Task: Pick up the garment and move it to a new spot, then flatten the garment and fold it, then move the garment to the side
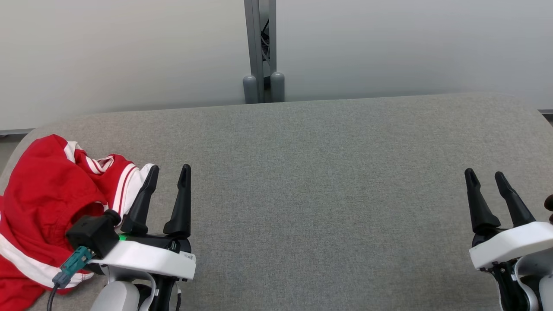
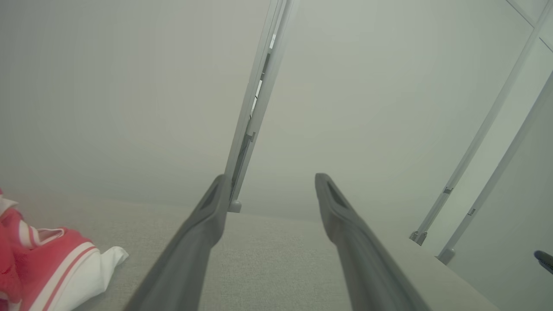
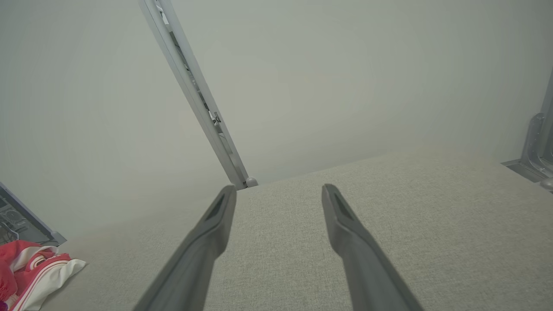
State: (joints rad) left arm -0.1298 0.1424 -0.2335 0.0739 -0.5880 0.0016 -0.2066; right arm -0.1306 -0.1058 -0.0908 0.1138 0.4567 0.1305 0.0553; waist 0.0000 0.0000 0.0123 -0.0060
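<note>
The garment point(image 1: 47, 203) is red with white stripes and lies crumpled at the left end of the grey table point(image 1: 328, 181). It also shows at the lower left of the left wrist view as the garment point(image 2: 47, 263) and of the right wrist view as the garment point(image 3: 34, 268). My left gripper point(image 1: 170, 170) hovers open just right of the garment's white edge, holding nothing. At the table's right end my right gripper point(image 1: 484, 175) is open and empty too. Both left gripper point(image 2: 270, 181) and right gripper point(image 3: 279, 192) point toward the back wall.
A pale wall stands behind the table, with a grey metal post point(image 1: 261, 52) rising at the middle of the far edge. The table's padded corners round off at left and right. A dark object point(image 1: 549, 203) peeks in at the right edge.
</note>
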